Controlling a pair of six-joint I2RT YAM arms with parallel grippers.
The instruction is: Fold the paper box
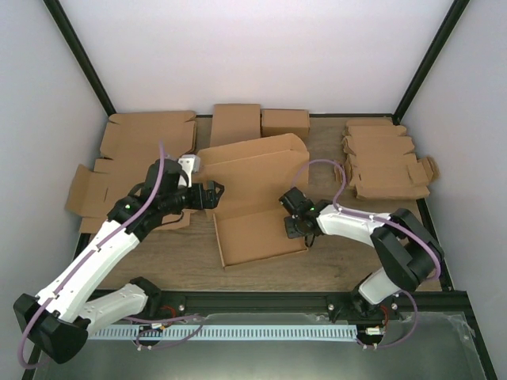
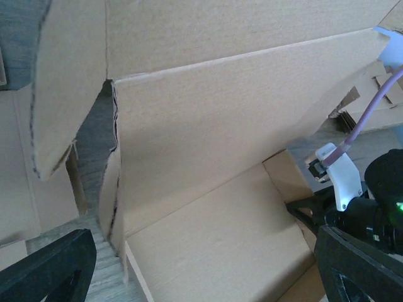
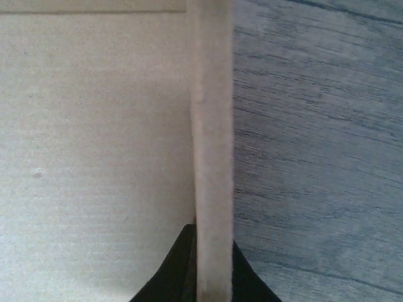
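Right fingers [image 3: 178,278] are clamping the right wall of the paper box [image 1: 257,233] at the middle of the desk [image 1: 181,255] — probably to keep it standing — while left fingers [image 2: 50,267] are hovering spread wide by its left rear corner.

Paper box [image 1: 255,237] between left gripper [image 1: 215,193] and right gripper [image 1: 295,229]

Brown corrugated paper box [image 1: 253,231], part-folded, walls up, lid raised
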